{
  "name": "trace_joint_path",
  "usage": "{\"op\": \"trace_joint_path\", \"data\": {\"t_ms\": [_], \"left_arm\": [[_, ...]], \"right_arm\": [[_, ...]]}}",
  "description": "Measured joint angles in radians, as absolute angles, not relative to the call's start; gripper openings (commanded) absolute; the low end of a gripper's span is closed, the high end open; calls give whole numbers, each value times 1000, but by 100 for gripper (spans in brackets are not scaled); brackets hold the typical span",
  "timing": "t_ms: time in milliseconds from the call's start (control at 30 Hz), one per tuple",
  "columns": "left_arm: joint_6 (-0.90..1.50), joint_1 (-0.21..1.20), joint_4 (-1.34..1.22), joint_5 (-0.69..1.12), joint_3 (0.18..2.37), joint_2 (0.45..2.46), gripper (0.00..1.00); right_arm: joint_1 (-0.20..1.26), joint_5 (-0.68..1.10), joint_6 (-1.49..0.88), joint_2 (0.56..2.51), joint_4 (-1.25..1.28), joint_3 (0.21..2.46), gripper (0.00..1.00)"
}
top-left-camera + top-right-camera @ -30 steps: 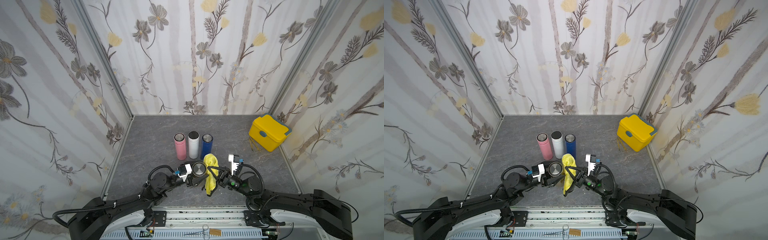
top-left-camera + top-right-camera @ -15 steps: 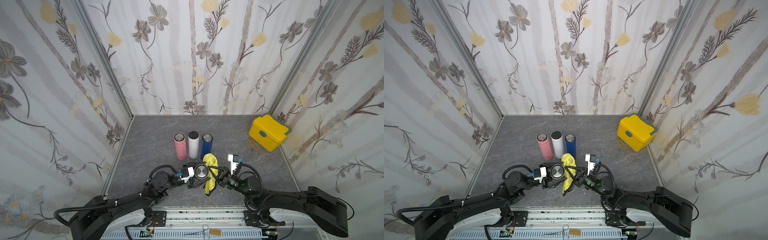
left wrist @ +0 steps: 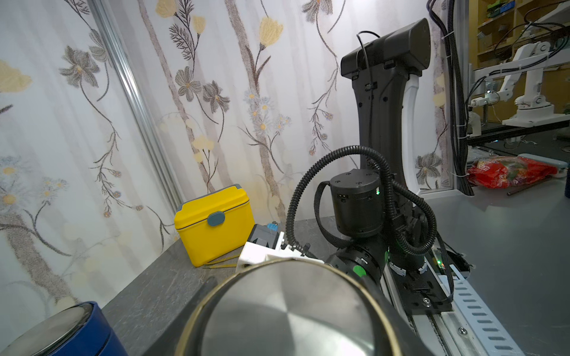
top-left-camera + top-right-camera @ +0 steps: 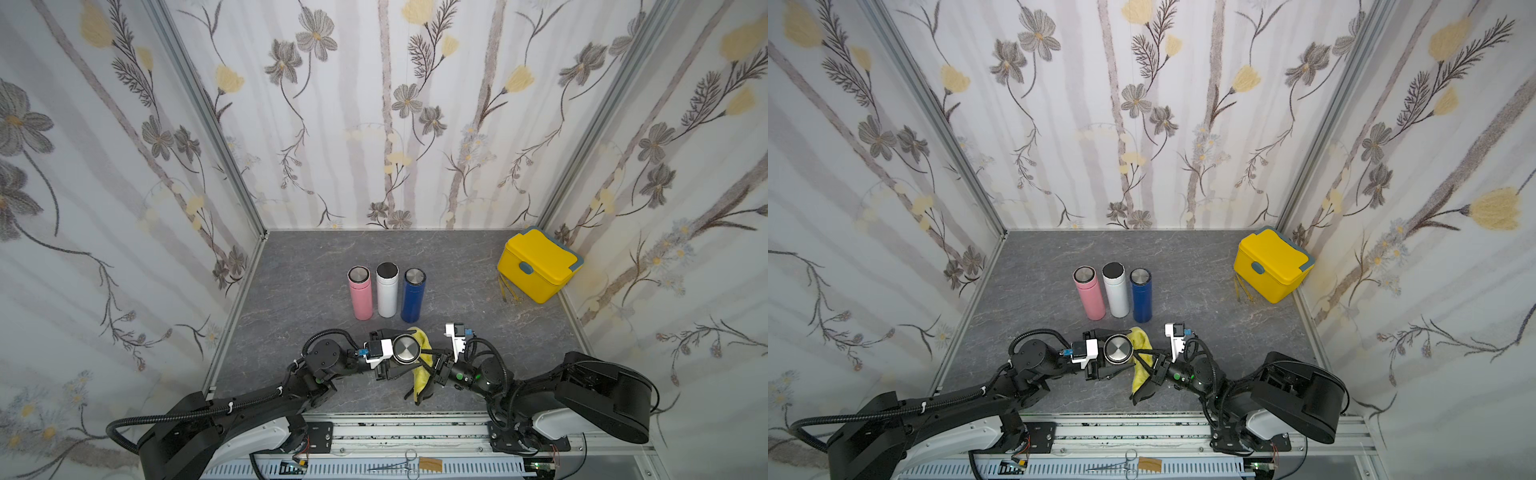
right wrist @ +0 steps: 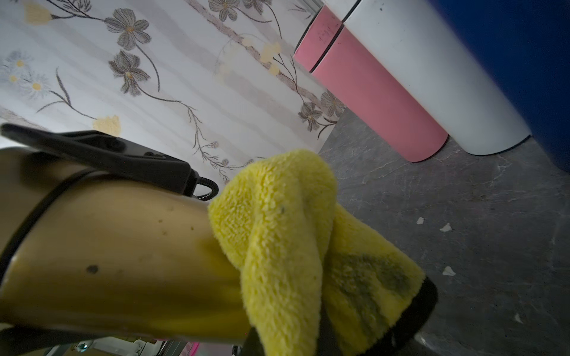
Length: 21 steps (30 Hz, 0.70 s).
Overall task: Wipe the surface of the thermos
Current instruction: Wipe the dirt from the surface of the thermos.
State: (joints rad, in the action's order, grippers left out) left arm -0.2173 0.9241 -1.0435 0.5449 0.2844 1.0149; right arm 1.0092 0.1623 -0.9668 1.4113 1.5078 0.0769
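Sliding toward the right pincer (image 4: 432,365), the upright gold metal thermos (image 4: 404,350), gripped by the left pincer (image 4: 384,357), probably touches its pinched fluffy yellow cloth (image 4: 420,365).

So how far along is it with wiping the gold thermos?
Done: the left gripper holds the gold thermos, and the right gripper holds the yellow cloth.
In hand: the cloth is pressed against the thermos side.
Left: dark specks show on the body.
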Motion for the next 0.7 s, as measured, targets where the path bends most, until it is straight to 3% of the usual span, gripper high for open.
{"op": "trace_joint_path", "data": {"t_ms": [300,700], "left_arm": [[-236,924,-1047,630,296,1002,0],[-296,924,-962,685,297,992,0]], "right_arm": [[1002,211,-947,1158,1415,180,0],[1006,225,-931,1340,1509,98,0]]}}
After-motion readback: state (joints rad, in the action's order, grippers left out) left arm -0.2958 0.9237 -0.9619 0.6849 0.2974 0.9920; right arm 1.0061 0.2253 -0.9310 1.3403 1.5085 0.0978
